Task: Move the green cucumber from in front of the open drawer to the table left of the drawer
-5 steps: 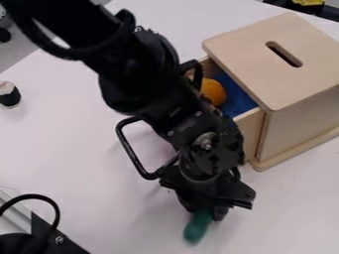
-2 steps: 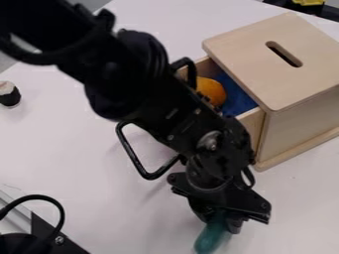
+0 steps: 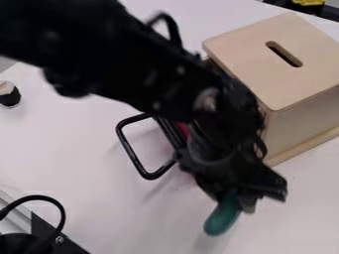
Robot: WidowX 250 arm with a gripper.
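A thick black robot arm [image 3: 132,64] with rounded segments, a curved black cable [image 3: 175,32], a greyish round cap [image 3: 207,99] and a black gripper [image 3: 237,201]

On the white surface [image 3: 79,144], open room was left between the black wire handle [image 3: 132,155] and the small black-and-white roll [image 3: 9,94], and at the lower right, below the wooden box [image 3: 301,119]. The box's left side was blocked by the arm [image 3: 126,64]; the lower left corner was obstructed by a black cable [image 3: 39,197].
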